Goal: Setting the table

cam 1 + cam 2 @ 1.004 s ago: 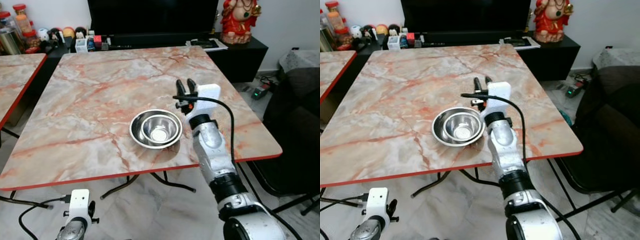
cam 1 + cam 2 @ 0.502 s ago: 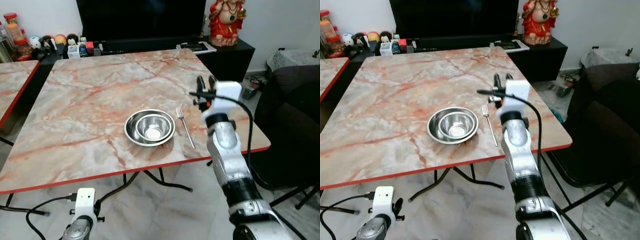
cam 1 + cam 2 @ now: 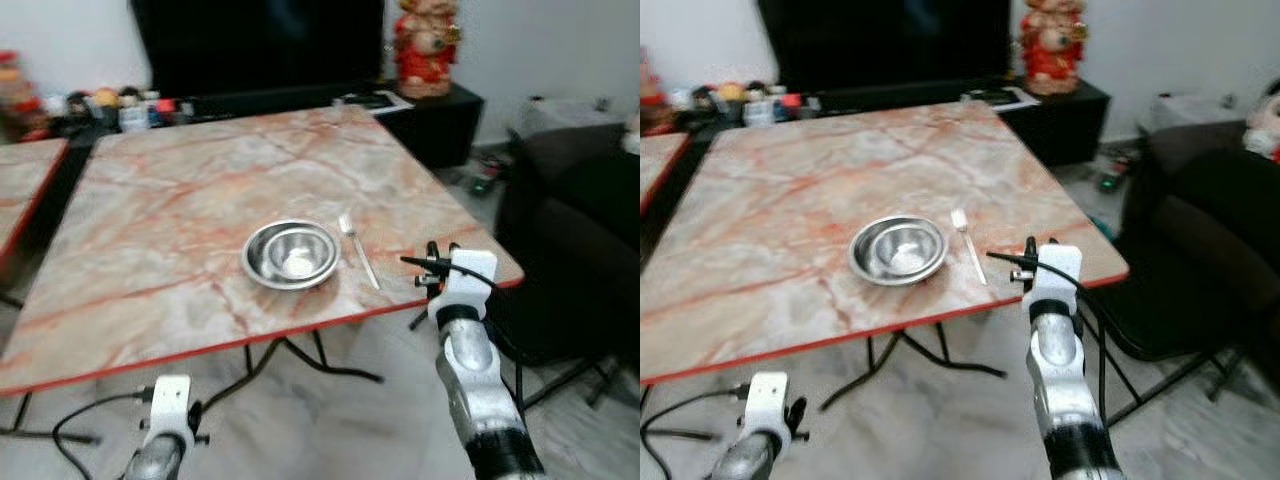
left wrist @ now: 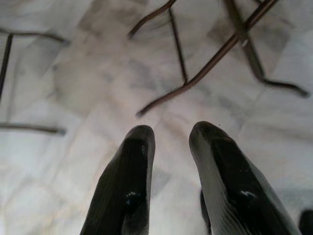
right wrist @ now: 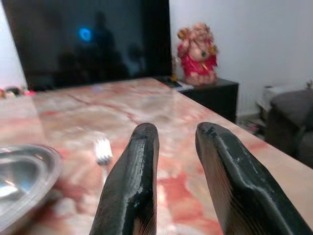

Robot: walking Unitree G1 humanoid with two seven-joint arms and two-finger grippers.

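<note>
Fork (image 3: 358, 250) beside bowl (image 3: 291, 255), tines toward far edge; right end effector (image 3: 441, 262) released, empty.

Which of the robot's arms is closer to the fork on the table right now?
The right. Its tool sits at the table's near edge, just right of the fork beside the bowl. The left tool hangs low over the floor, below the table.

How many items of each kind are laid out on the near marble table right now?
Steel bowls: 2, one nested inside the other
Forks: 1, lying on the table just to the right of the bowls
Total: 3
</note>
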